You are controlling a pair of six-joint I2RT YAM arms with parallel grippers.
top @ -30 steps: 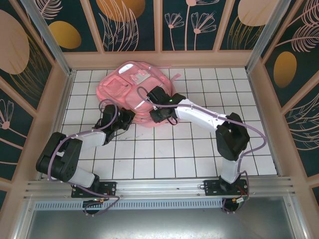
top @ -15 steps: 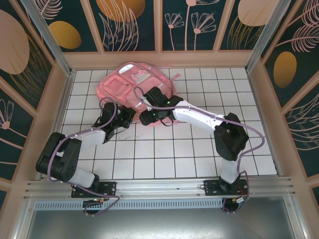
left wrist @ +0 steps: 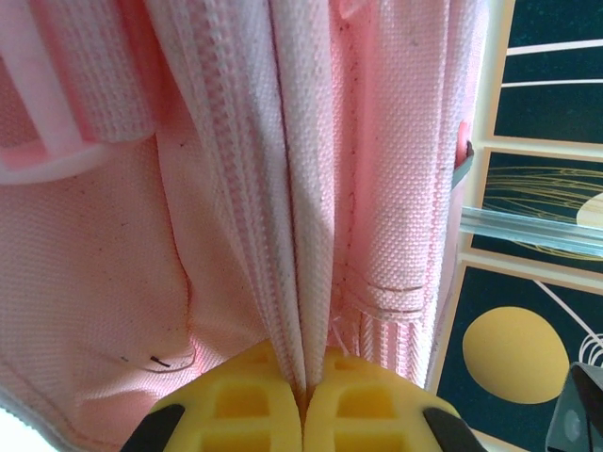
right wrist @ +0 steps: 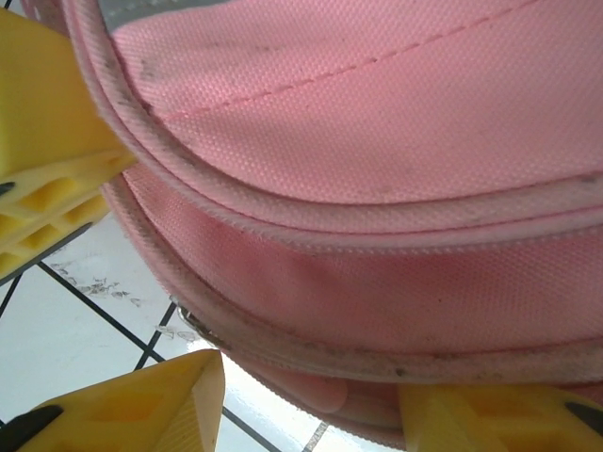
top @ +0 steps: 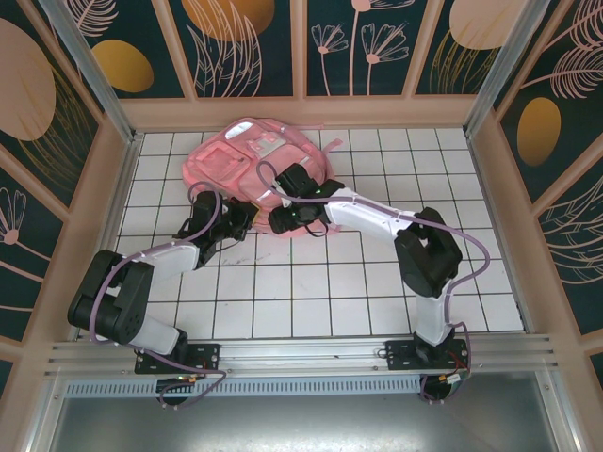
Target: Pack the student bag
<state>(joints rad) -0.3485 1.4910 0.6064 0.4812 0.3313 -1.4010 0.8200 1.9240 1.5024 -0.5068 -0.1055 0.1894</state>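
The student bag [top: 236, 162], large, soft and pink, lies at the back left of the white tiled table. My left gripper [top: 234, 218] is at the bag's near edge. In the left wrist view its yellow pads [left wrist: 247, 405] are pressed together, so the left gripper [left wrist: 303, 391] is shut on a pale fold of the bag's fabric [left wrist: 301, 235]. My right gripper [top: 285, 218] sits just to the right, against the same edge. Its yellow fingers [right wrist: 151, 405] stand apart, so the right gripper [right wrist: 309, 400] is open beneath the bag's piped rim [right wrist: 358, 292], near a metal zip pull [right wrist: 193, 325].
Wooden side walls [top: 104, 188] and the back wall [top: 301, 111] close in the table. White tiles [top: 311, 292] lie bare across the front and right. A yellow padded finger [right wrist: 47, 151] shows at the left edge of the right wrist view.
The right gripper has slid left along the bag's near edge, closer to the left gripper, and its jaws have widened. The left gripper stays shut on the fabric.
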